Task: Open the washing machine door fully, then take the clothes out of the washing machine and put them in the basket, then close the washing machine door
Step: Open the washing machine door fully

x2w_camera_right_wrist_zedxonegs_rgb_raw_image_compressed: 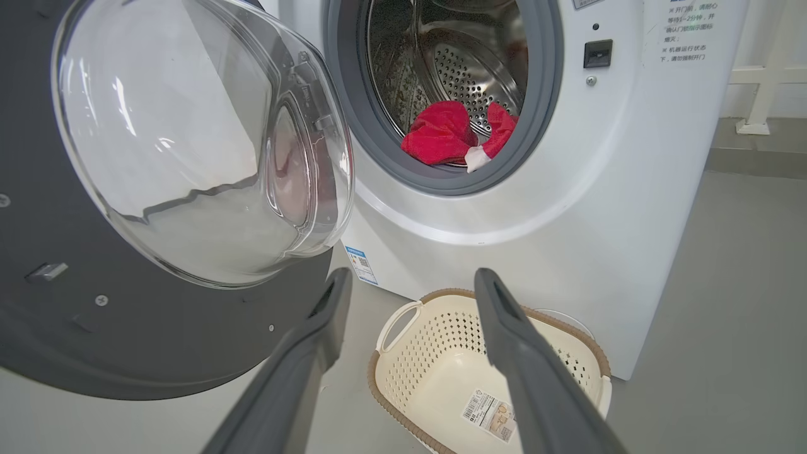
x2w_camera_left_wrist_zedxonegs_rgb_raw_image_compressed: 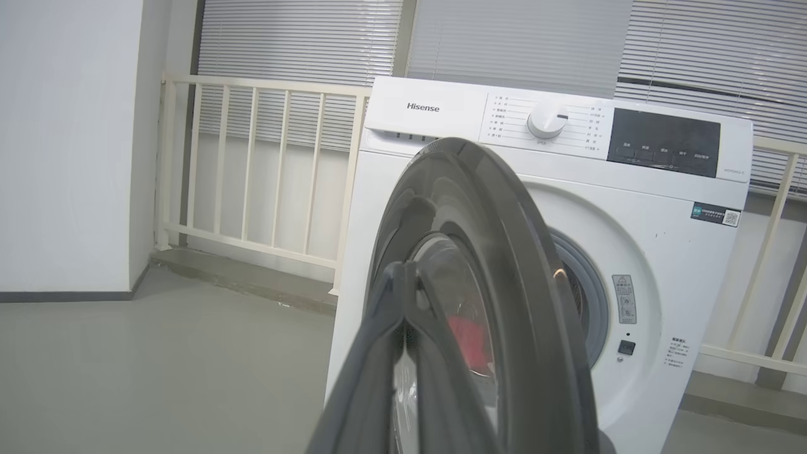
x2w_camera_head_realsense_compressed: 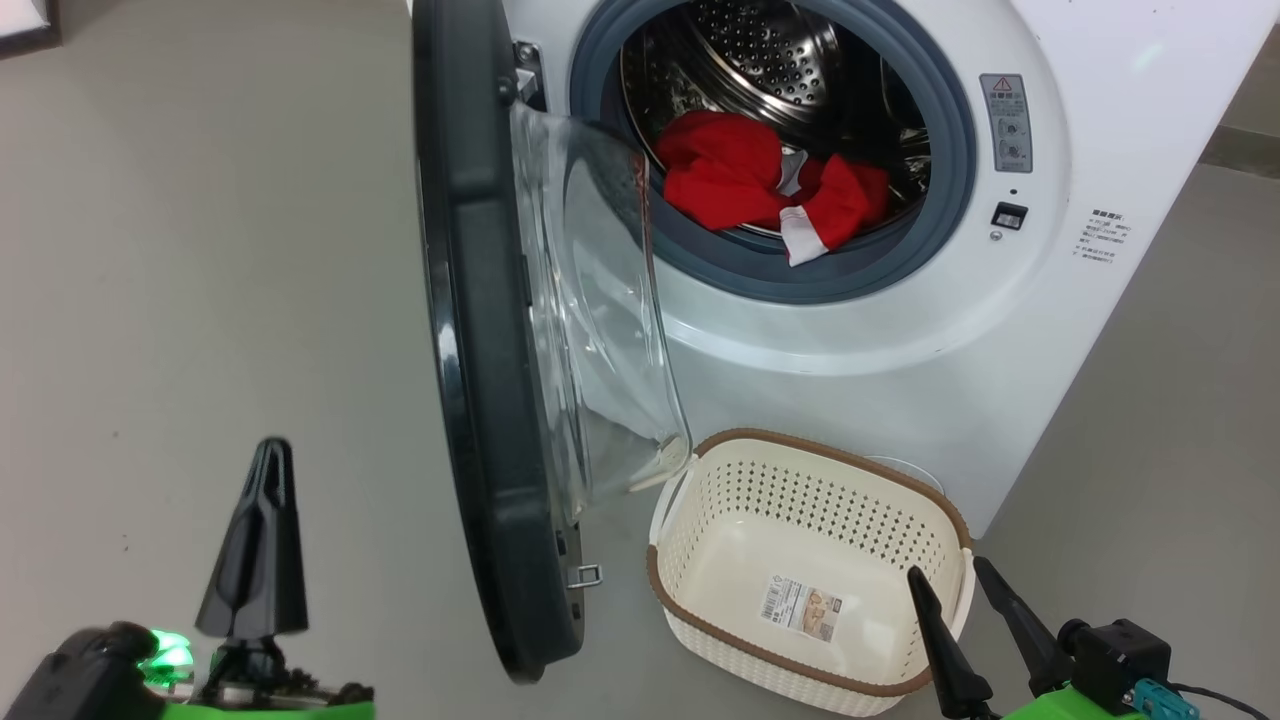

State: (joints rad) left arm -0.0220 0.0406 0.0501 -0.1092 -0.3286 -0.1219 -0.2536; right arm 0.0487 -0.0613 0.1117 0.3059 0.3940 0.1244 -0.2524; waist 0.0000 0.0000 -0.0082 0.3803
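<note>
- We are listing the washing machine (x2w_camera_head_realsense_compressed: pixel 880 330) (x2w_camera_left_wrist_zedxonegs_rgb_raw_image_compressed: pixel 662 208), a big white boxy front-loader with a grey rubber gasket and a perforated steel drum. It is standing on the grey floor (x2w_camera_head_realsense_compressed: pixel 200 250) with its mouth uncovered.
- We are listing the washing machine door (x2w_camera_head_realsense_compressed: pixel 480 350) (x2w_camera_left_wrist_zedxonegs_rgb_raw_image_compressed: pixel 504 252) (x2w_camera_right_wrist_zedxonegs_rgb_raw_image_compressed: pixel 126 328), a large round door with a wide glossy black rim and a bulging clear glass bowl. It is hanging open on its hinge at our left, turned nearly edge-on in the head view.
- We are listing the basket (x2w_camera_head_realsense_compressed: pixel 760 500) (x2w_camera_right_wrist_zedxonegs_rgb_raw_image_compressed: pixel 435 328), a small rectangular cream plastic one with perforated sides, a brown woven-look rim and white handles. It is sitting upright on the floor just before the machine, beside the door's lower edge, with its bottom sticker (x2w_camera_head_realsense_compressed: pixel 802 607) showing.
- We are listing the clothes (x2w_camera_head_realsense_compressed: pixel 730 175) (x2w_camera_right_wrist_zedxonegs_rgb_raw_image_compressed: pixel 441 129), soft bright red fabric with white trim. They are lying inside the drum at its front, with a white cuff drooping onto the gasket.
- We are listing the right gripper (x2w_camera_head_realsense_compressed: pixel 946 568) (x2w_camera_right_wrist_zedxonegs_rgb_raw_image_compressed: pixel 413 277). Its dark fingers are standing apart, gripping nothing, and hovering at the basket's near right edge.
- We are listing the left gripper (x2w_camera_head_realsense_compressed: pixel 272 450) (x2w_camera_left_wrist_zedxonegs_rgb_raw_image_compressed: pixel 403 271). Its fingers are pressing together with nothing between them. It is on the door's outer side and apart from it in the head view.
</note>
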